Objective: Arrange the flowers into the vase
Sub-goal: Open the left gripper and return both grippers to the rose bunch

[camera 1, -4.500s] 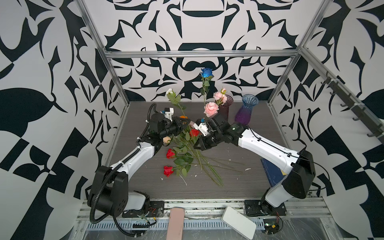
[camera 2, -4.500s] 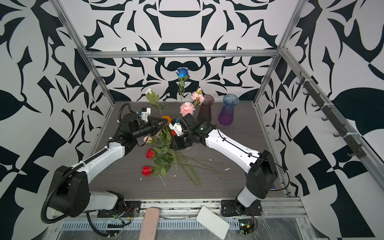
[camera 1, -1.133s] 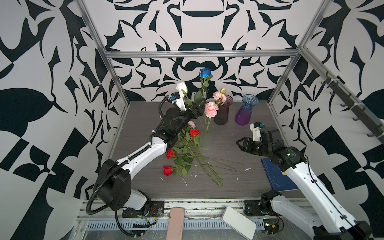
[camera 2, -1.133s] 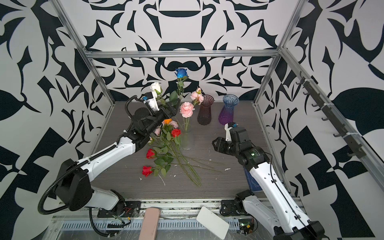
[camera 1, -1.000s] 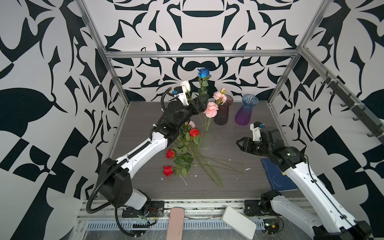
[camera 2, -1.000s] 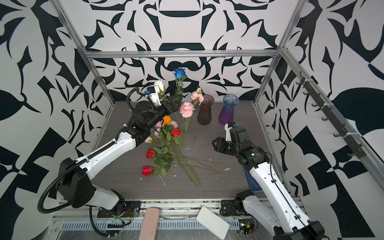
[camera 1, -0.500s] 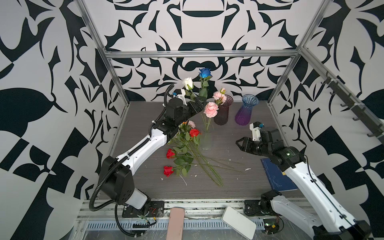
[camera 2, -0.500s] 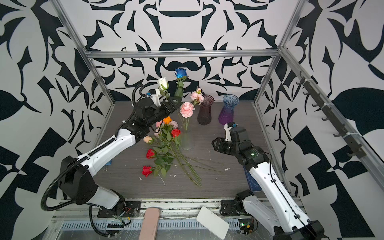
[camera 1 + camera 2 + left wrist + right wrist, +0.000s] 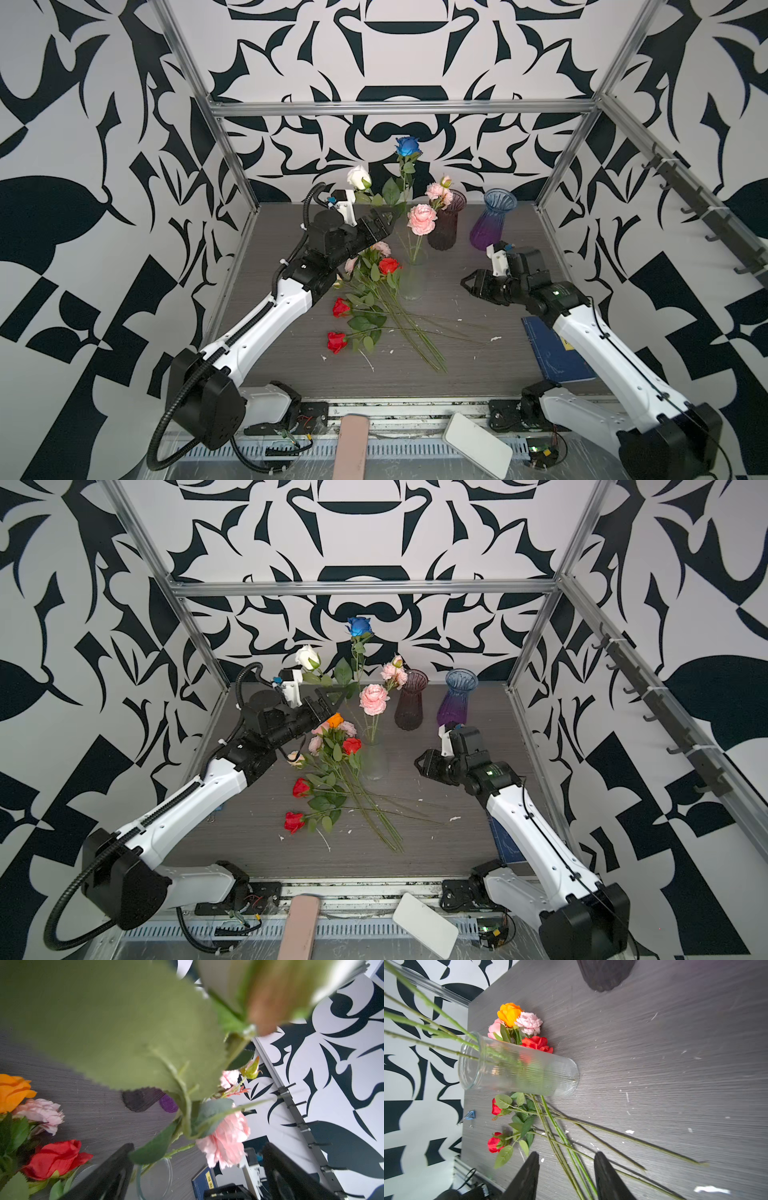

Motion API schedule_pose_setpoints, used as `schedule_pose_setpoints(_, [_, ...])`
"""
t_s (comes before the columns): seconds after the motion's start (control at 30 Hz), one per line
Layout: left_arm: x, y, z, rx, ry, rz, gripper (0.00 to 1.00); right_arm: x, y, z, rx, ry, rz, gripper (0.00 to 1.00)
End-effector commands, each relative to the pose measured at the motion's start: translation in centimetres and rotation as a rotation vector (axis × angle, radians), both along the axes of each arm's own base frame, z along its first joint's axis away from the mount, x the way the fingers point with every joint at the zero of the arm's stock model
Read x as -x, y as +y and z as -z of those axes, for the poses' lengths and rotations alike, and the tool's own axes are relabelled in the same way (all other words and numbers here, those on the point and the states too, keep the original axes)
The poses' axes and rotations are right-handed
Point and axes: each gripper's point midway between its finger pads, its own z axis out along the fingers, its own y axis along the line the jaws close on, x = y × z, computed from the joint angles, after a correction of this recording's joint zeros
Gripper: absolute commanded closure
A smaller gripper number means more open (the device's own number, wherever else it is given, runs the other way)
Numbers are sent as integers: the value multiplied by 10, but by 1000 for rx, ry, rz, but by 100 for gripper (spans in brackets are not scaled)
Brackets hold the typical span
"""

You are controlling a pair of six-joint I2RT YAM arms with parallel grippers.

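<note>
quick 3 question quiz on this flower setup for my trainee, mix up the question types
1. True or false: the right gripper holds a flower.
2. Which vase holds the blue rose? A clear glass vase, B dark vase, C purple vase.
3. How many red roses lie on the table?
Key: 1 false; 2 A; 3 three.

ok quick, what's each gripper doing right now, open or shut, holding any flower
left gripper: open wide, gripping nothing.
right gripper: open, empty.
</note>
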Motion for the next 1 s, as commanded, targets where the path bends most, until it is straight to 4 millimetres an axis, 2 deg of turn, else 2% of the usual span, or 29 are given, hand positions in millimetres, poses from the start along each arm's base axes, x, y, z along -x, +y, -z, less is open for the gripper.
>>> schedule_pose_setpoints(0.0, [26,7,-19,-23,-96,58,1,-9,17,-3,-79,-5,-25,54])
schedule_pose_setpoints(0.13, [45,23,0,-25,-93,32,1,-5,29,5,-64,17,-75,54])
schedule_pose_setpoints(0.37, [64,68,65,44,49,-154,1,25,64,40,3,84,-205,57])
schedule_pose_setpoints(0.57, [75,98,112,-65,177,-275,1,50,109,67,17,148,-310,66])
schedule_pose_setpoints(0.67, [80,115,138,-113,295,-355,1,62,132,80,39,192,-391,75])
schedule_pose_setpoints(0.83, [77,109,140,-135,302,-316,1,71,157,99,112,236,-485,78])
schedule_pose_setpoints(0.97, [75,98,144,-163,358,-265,1,68,164,110,146,258,-504,79])
